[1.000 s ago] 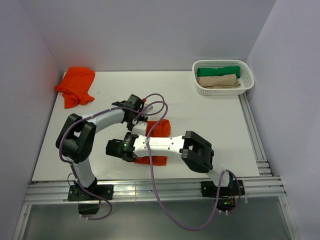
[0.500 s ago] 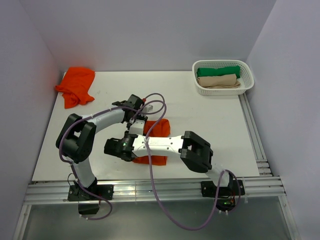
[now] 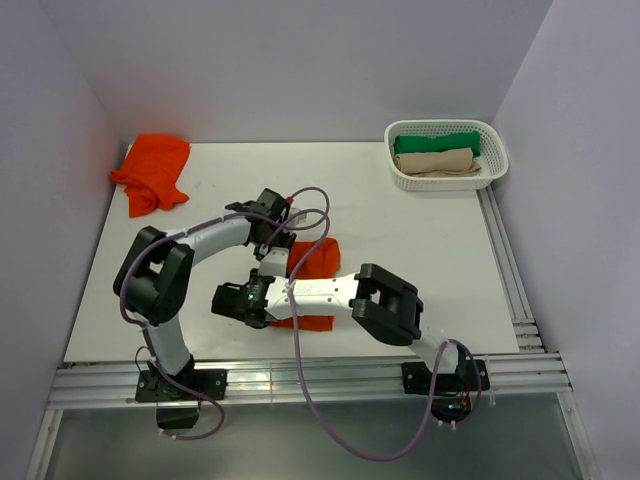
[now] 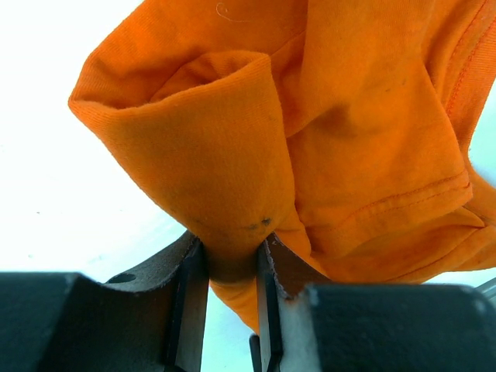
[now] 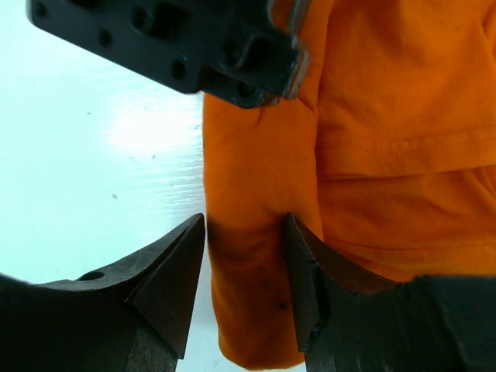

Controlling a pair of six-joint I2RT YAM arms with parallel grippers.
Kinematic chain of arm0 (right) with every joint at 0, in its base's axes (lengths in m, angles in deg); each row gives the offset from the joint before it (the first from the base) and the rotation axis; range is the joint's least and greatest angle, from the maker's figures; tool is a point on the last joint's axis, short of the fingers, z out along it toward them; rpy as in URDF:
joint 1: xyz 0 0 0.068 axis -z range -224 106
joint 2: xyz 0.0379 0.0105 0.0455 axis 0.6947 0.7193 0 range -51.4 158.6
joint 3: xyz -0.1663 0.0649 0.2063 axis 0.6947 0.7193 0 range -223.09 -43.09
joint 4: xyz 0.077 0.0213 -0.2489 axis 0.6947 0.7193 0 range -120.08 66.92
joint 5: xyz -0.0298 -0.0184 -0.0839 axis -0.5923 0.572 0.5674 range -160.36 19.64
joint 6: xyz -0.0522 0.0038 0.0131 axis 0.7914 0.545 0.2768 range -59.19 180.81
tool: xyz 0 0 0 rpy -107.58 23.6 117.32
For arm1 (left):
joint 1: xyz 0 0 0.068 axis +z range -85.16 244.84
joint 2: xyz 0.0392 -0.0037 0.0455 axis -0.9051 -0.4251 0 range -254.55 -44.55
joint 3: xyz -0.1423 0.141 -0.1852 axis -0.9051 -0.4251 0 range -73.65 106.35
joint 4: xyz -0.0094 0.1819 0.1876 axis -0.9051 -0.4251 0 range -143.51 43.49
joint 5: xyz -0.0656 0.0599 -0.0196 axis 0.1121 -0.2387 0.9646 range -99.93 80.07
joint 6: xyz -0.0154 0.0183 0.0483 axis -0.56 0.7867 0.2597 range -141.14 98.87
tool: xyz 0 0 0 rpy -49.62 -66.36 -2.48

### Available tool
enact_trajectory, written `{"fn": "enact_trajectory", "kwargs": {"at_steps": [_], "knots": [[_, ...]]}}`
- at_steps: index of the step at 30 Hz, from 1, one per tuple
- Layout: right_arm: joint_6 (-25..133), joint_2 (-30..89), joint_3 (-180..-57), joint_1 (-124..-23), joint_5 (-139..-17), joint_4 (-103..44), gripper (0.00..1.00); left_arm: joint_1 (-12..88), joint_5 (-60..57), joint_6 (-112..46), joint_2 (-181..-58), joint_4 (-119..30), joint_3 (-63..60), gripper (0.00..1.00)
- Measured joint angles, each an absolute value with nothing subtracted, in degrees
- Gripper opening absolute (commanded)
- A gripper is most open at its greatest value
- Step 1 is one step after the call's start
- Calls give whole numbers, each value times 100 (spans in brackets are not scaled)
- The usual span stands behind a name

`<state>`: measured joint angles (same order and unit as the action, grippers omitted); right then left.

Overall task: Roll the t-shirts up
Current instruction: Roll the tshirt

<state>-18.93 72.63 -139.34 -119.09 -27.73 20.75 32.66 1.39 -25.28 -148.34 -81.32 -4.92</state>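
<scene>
Orange soft cloth t-shirt is seen partly rolled on the white table, between the two arms. A thick fold of its rolled edge is clamped by the left gripper. The same roll is straddled by the right gripper, just below the left one; both jaws are seen touching the cloth, so it is judged to be grasped there too. The rolling step is judged to be in hand. For the next move, both ends should be turned together, so the roll is kept tight. A second orange crumpled t-shirt is left far beyond the left gripper, not yet rolled.
</scene>
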Motion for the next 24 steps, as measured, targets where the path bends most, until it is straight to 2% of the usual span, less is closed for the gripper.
{"fn": "enact_trajectory", "kwargs": {"at_steps": [6,11,19,24], "knots": [[-1902,7285,-13787,-11950,-2770,1922,53,3250,134,-2528,-14871,-8186,-444,34],[-1924,7285,-13698,-11950,-2777,1889,51,3250,160,-2528,-14967,-8282,-337,45],[-1922,7267,-13555,-11957,-2757,1854,41,3460,525,-2473,-15278,-8713,102,63],[-1891,6968,-13029,-11961,-2733,1332,38,3764,855,-2386,-15315,-8956,435,67]]}}
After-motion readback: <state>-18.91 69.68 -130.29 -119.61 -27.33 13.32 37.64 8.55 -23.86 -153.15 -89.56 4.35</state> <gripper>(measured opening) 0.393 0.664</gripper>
